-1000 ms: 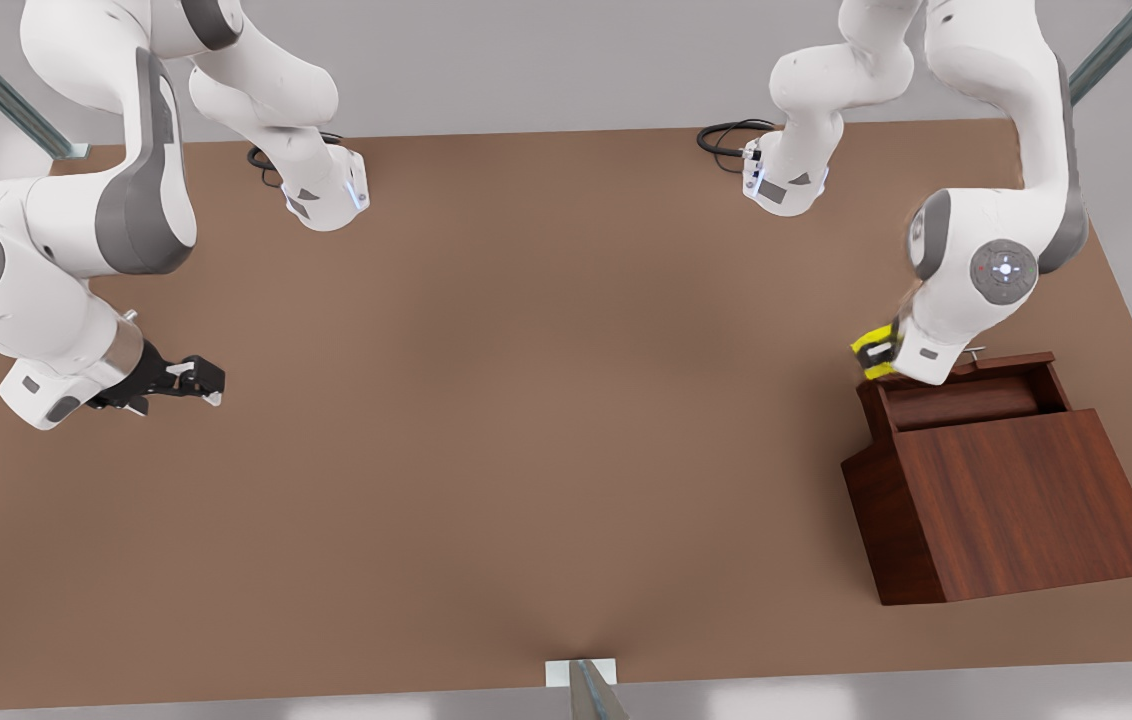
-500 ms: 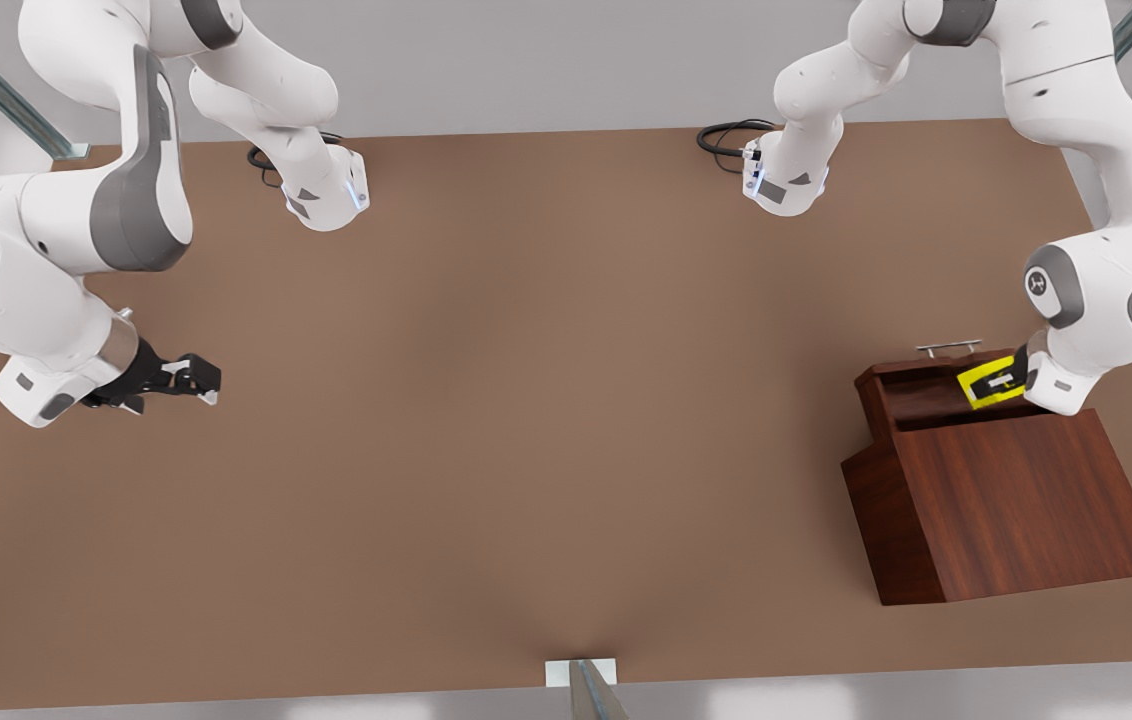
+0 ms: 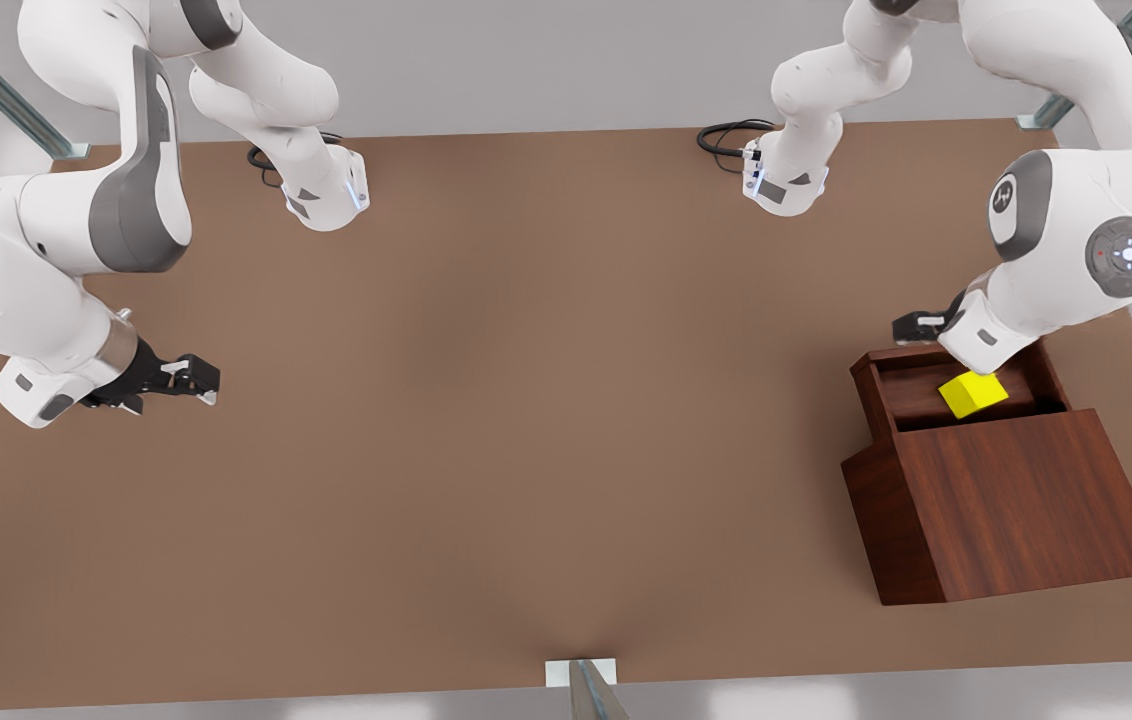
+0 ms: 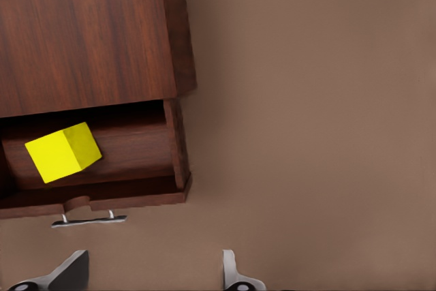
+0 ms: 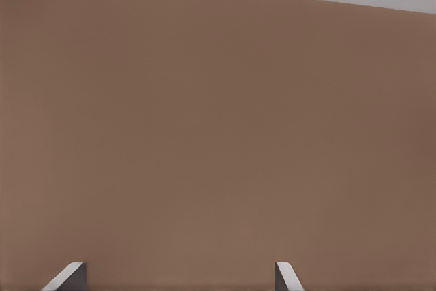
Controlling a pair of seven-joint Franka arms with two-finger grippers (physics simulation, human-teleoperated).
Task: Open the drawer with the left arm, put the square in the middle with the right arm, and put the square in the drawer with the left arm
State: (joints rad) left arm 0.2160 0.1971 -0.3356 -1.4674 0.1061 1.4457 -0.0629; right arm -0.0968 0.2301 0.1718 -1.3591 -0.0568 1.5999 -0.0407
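Drawer (image 3: 961, 392) of your wooden box (image 3: 1006, 500) stands pulled out on the front view's right, and the square (image 3: 973, 394) lies inside it, free of any grip. Your left gripper (image 3: 916, 327) hangs above the drawer's handle (image 4: 88, 220) with fingers spread, empty. Your right gripper (image 3: 188, 380) waits open over bare tabletop (image 3: 526, 400) on the front view's left.

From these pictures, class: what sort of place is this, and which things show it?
Probably a simulated robot workbench: a plain brown tabletop, two white arms bolted at its far edge, and a wooden box whose open drawer holds a yellow cube. No household clutter.
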